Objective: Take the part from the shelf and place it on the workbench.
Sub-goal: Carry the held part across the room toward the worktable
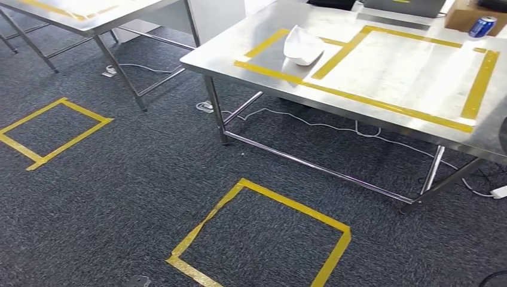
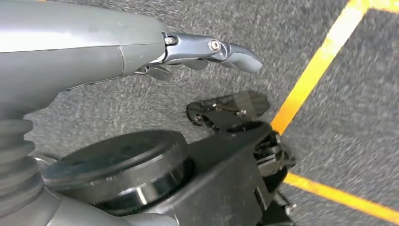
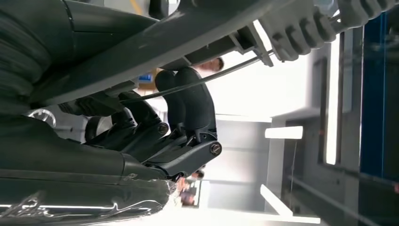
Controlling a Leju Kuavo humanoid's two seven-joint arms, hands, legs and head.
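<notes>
- Presently, left hand (image 2: 141,52): hangs low over the grey carpet (image 2: 357,117), one finger stretched straight out, nothing in its hold. Judged idle, carried at the robot's side.
- Right hand (image 3: 155,136): dark fingers curled inward towards the palm. Crinkled clear film lies along the thumb side; whether the fingers clasp anything cannot be told.
- Floor tape (image 2: 315,66): yellow strip on the carpet close under the left hand, meeting a second strip at a corner. Likely a standing mark for the robot.
- Taped square (image 1: 299,206): yellow outline on the carpet just in front of the worktop. A similar one lies well apart, off to the left.
- Worktop (image 1: 382,72): steel, on a tubular frame, marked with two adjoining yellow-taped boxes, one small and one large.
- Part (image 1: 302,45): white, rounded, lying on the worktop inside the small taped box. Judged already at its drop-off place.
- Blue can (image 1: 482,26): standing at the worktop's far edge, beside a cardboard box (image 1: 457,15). Its print is too small to read.
- Second table (image 1: 89,24): steel, far left, also bearing yellow tape.
</notes>
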